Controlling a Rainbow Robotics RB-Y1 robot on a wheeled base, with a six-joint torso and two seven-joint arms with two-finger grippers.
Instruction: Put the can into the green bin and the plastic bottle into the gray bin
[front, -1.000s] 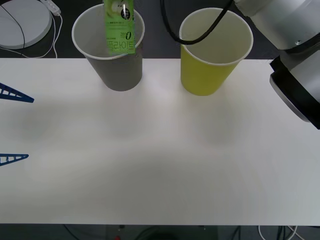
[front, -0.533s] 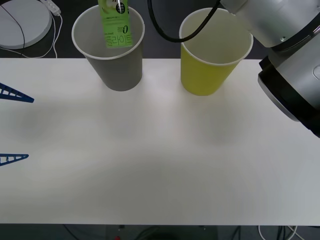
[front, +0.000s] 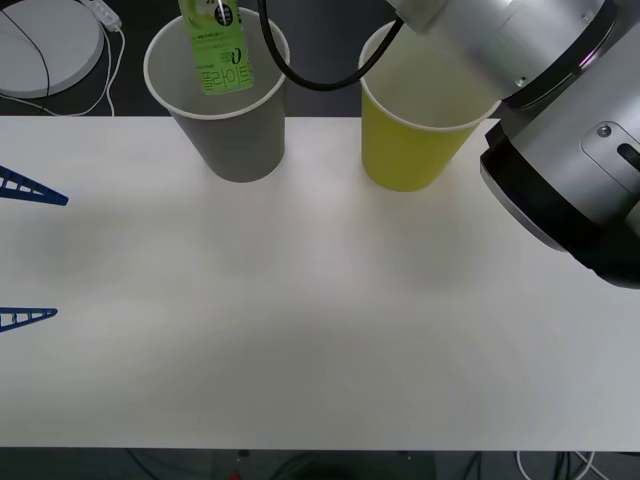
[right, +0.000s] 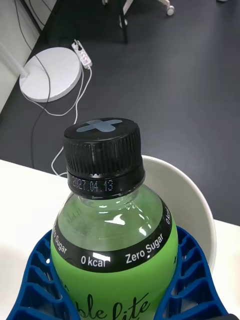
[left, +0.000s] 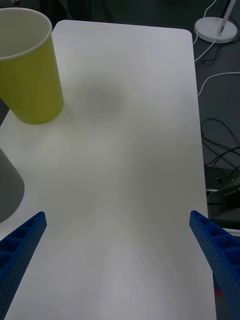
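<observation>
The plastic bottle (front: 215, 52), bright green with a black cap, hangs upright over the mouth of the gray bin (front: 235, 140) at the table's far left. My right gripper (right: 117, 300) is shut on the bottle (right: 114, 240), its blue fingers (right: 192, 280) cupping the body below the cap. The gray bin's white rim (right: 197, 200) shows just behind the bottle. The green bin (front: 415, 150) stands to the right of the gray one, partly behind my right arm. My left gripper (front: 20, 252) waits open at the table's left edge. The can is out of view.
A white round lamp base (front: 45, 45) with a cable lies on the dark floor beyond the table's far left corner. My bulky right arm (front: 560, 150) reaches over the table's right side. The white tabletop (front: 300, 320) stretches bare in front of the bins.
The bottle has moved left and a little farther back over the gray bin. My right arm has swung further into view over the green bin. The left gripper has not moved.
</observation>
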